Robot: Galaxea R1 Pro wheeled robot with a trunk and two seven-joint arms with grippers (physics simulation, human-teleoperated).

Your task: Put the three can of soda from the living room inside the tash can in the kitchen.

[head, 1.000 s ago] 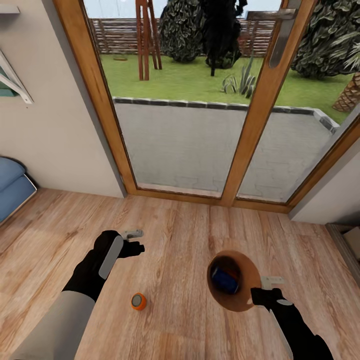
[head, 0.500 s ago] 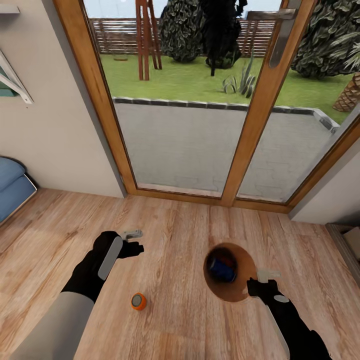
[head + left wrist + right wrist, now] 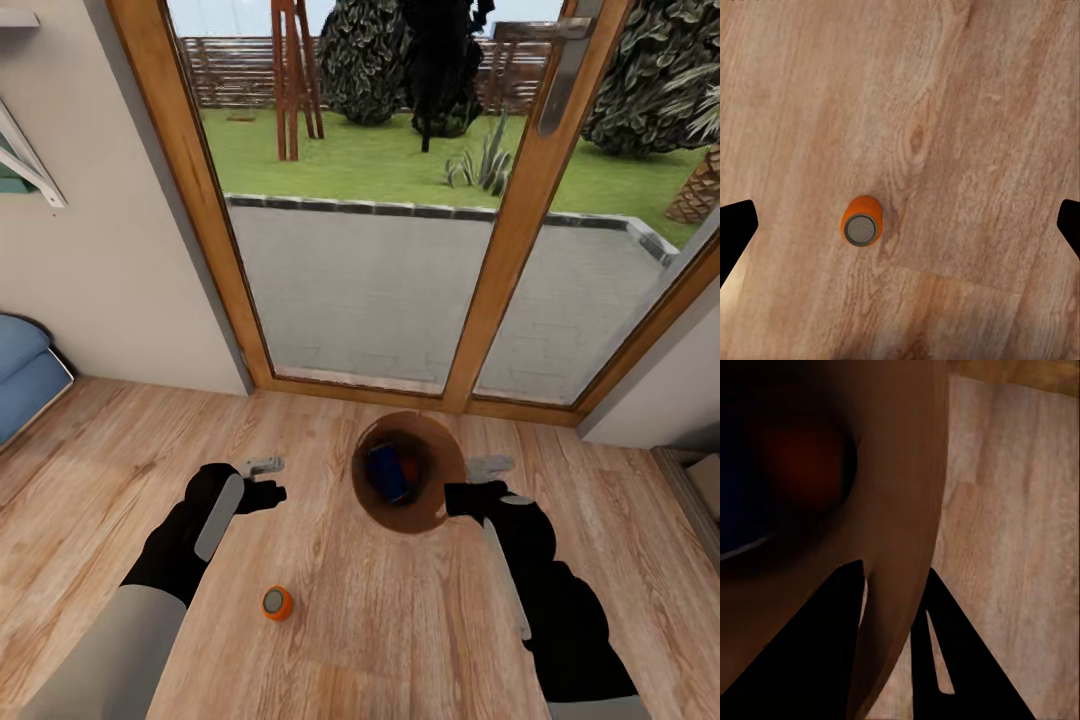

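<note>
One orange can of soda (image 3: 277, 603) stands upright on the plank floor, and the left wrist view looks straight down on this can (image 3: 861, 223). My left gripper (image 3: 268, 480) hovers open over the floor beyond it, fingers (image 3: 735, 229) spread wide. My right gripper (image 3: 468, 485) is shut on the rim of the tash can (image 3: 430, 505), held tilted above the floor. Inside it lie a dark blue can (image 3: 385, 472) and an orange can (image 3: 410, 468). In the right wrist view the bin wall (image 3: 900, 510) is pinched between the fingers (image 3: 817, 660).
Wood-framed glass doors (image 3: 500, 260) close off the room ahead, with a patio and garden behind. A light blue sofa (image 3: 20, 370) sits at the far left by the wall. A wall corner and low ledge (image 3: 690, 480) stand at the right.
My right arm has carried the tash can forward and to the left, toward the doors and nearer the left gripper. The left gripper and the floor can have stayed put.
</note>
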